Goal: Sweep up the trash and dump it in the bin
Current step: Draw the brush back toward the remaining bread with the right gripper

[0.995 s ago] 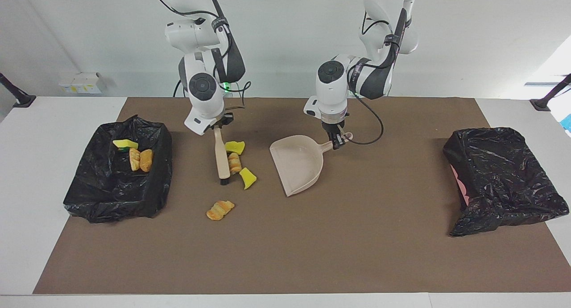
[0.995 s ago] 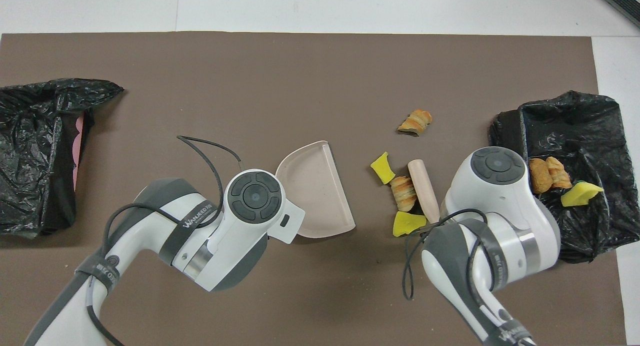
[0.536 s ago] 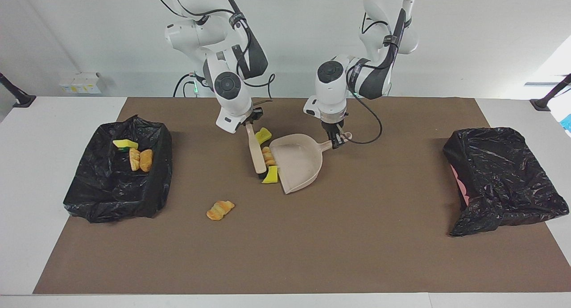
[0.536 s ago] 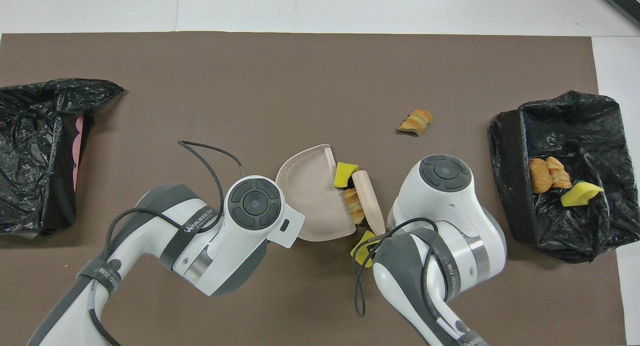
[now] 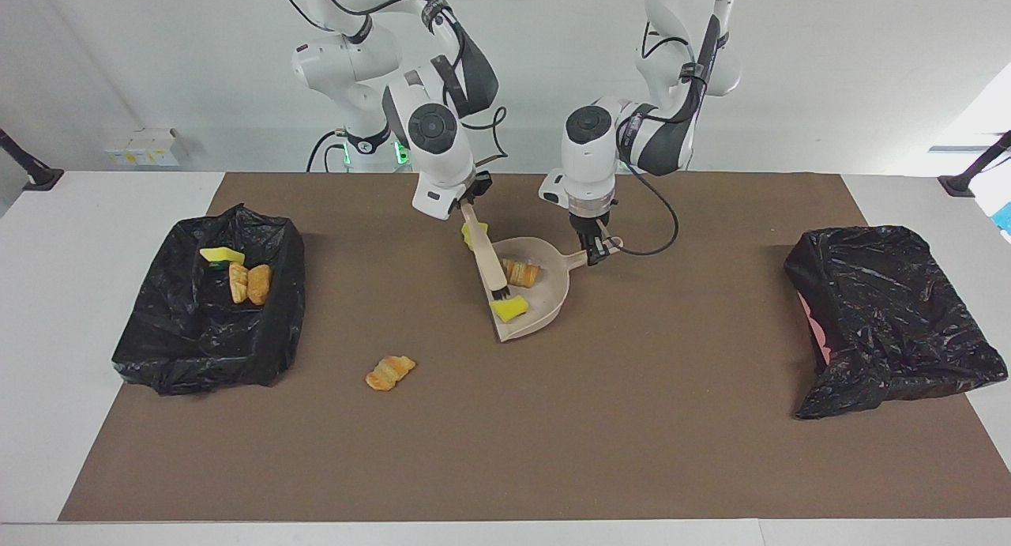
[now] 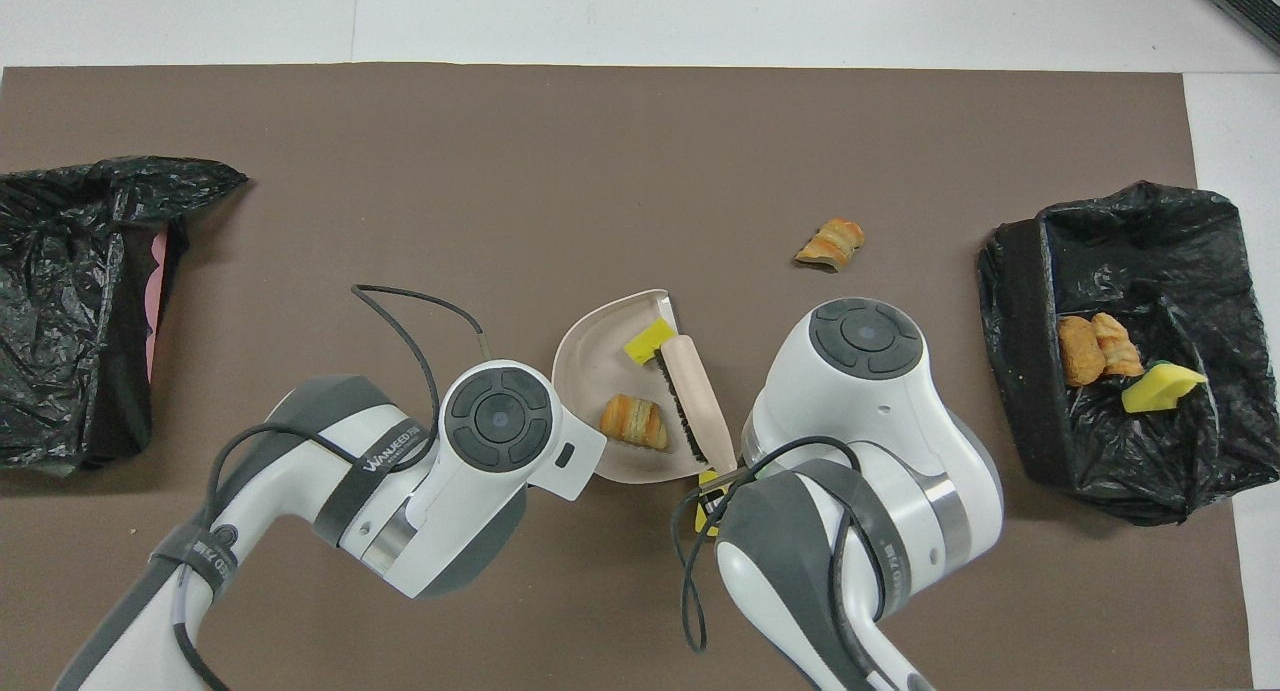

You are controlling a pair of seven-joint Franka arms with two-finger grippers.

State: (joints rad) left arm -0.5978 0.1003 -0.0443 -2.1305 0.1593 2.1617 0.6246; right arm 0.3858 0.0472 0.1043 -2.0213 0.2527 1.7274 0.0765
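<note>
A: Which step was in hand?

B: The sweep, by my reading. The right gripper [image 5: 471, 201] was clamped on the brush [image 5: 491, 261] handle, bristles inside the mouth of the dustpan [image 5: 553, 293]. The left gripper [image 5: 594, 250] pinched the dustpan's handle and held it flat on the brown mat [image 5: 632, 419].

A: And the trash?

B: A bread piece [image 5: 521, 273] and a yellow sponge chunk [image 5: 509, 307] lay in the pan. Another sponge chunk [image 5: 475, 234] sat at the pan's edge nearer the robots (half hidden by the brush). One croissant piece [image 5: 389, 371] lay alone on the mat, and three scraps [image 5: 237, 276] were in the bin [image 5: 170, 348] at the right arm's end.

A: Next?

B: Probably drawing the edge chunk in, then fetching the stray piece before carrying the pan level to the bin.
</note>
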